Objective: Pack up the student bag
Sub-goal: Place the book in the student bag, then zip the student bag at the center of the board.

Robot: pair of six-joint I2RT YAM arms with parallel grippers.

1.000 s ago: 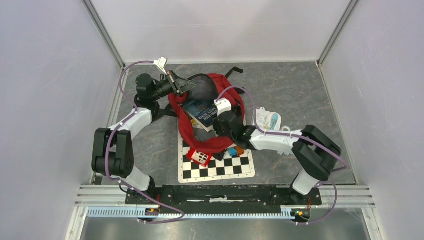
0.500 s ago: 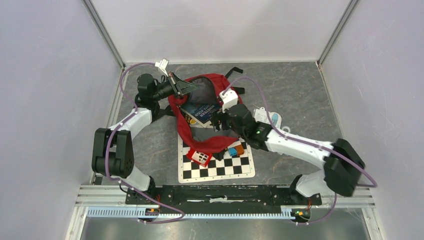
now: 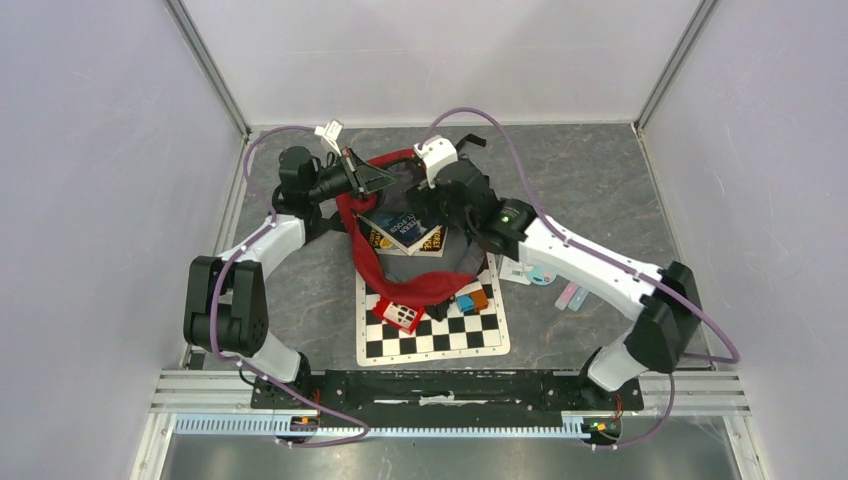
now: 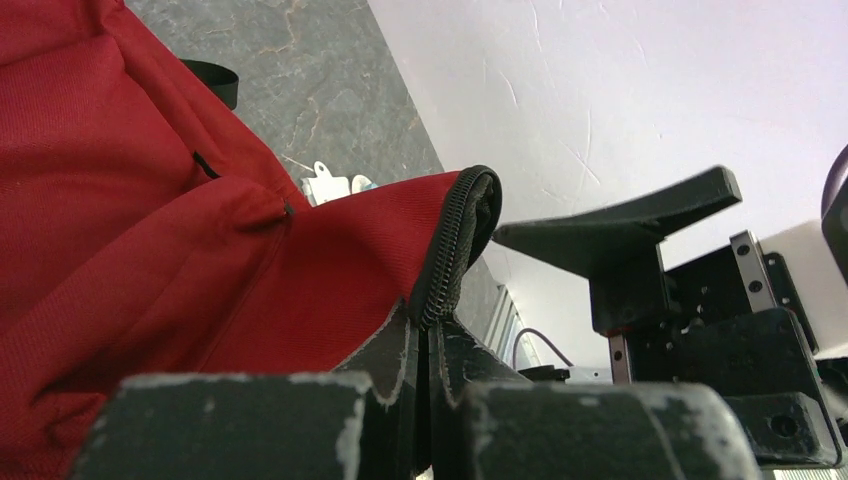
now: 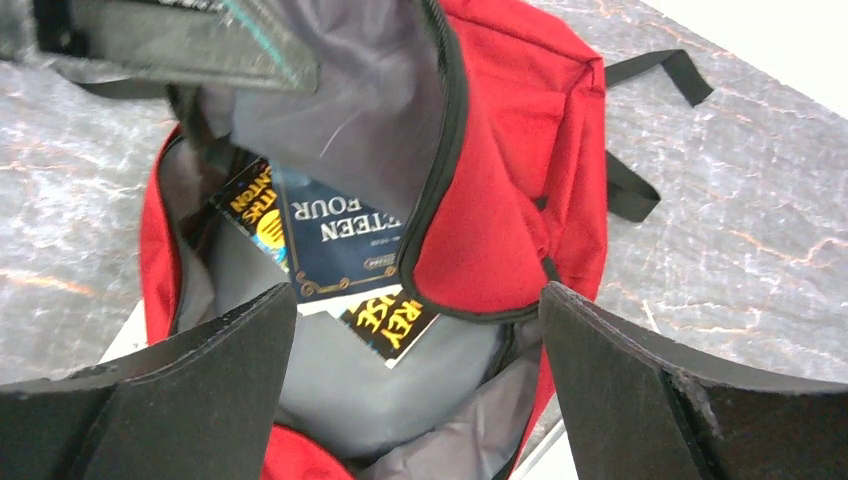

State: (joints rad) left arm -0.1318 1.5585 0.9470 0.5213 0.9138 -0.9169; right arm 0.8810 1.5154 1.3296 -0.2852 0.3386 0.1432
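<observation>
One student bag [image 4: 150, 240] rim sits pinched in the left tool [image 4: 428, 348].

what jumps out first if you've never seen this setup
A big red student bag lies mid-table, its mouth held open by the left gripper, shut on the zipper rim. A dark blue book sits inside against grey lining, with the right gripper open above it. A checkered board lies under the bag's near edge.

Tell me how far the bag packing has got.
Done: a blue book lies inside the open student bag. In hand: left gripper pinches the zipper rim, holding it open; right gripper hangs open and empty above the book. To do: chessboard, blocks and a white packet lie outside.
</observation>
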